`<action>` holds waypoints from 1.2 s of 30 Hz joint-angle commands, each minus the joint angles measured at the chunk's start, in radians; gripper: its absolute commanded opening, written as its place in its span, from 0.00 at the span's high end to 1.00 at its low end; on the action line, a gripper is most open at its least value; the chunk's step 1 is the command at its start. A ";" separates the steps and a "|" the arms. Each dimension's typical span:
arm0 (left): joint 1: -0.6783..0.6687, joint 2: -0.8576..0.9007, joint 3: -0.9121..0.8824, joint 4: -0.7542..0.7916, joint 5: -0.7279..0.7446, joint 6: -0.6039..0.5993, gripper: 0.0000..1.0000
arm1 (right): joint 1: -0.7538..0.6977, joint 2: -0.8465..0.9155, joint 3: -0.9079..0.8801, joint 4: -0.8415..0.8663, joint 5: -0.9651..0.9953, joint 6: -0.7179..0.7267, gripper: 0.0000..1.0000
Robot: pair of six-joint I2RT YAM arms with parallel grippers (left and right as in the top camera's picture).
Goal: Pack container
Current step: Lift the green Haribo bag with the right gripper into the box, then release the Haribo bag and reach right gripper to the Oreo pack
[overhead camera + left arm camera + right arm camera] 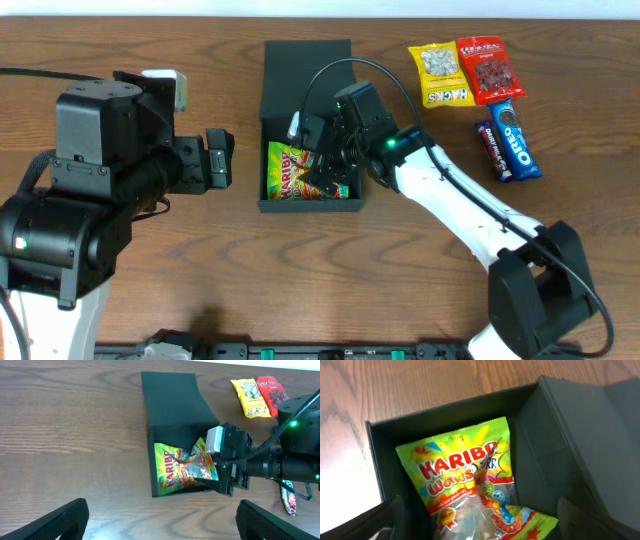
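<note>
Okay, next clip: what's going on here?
The right gripper hangs over the open dark box with its fingers spread, gripping nothing. A bag of Haribo gummy worms lies inside the box beneath it. The left gripper is open and empty, off to the box's left. A yellow packet, a red packet and an Oreo pack lie on the table to the right, not yet packed.
</note>
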 commanded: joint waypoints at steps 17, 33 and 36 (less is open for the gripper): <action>0.004 -0.008 0.010 0.008 -0.006 0.004 0.05 | 0.006 0.234 0.002 -0.052 0.235 0.138 0.93; 0.004 -0.008 0.010 0.008 -0.028 0.003 0.05 | -0.030 -0.100 0.050 0.010 0.264 0.241 0.24; 0.004 -0.008 0.010 0.008 -0.028 0.003 0.05 | -0.115 -0.137 0.050 0.000 0.288 0.319 0.01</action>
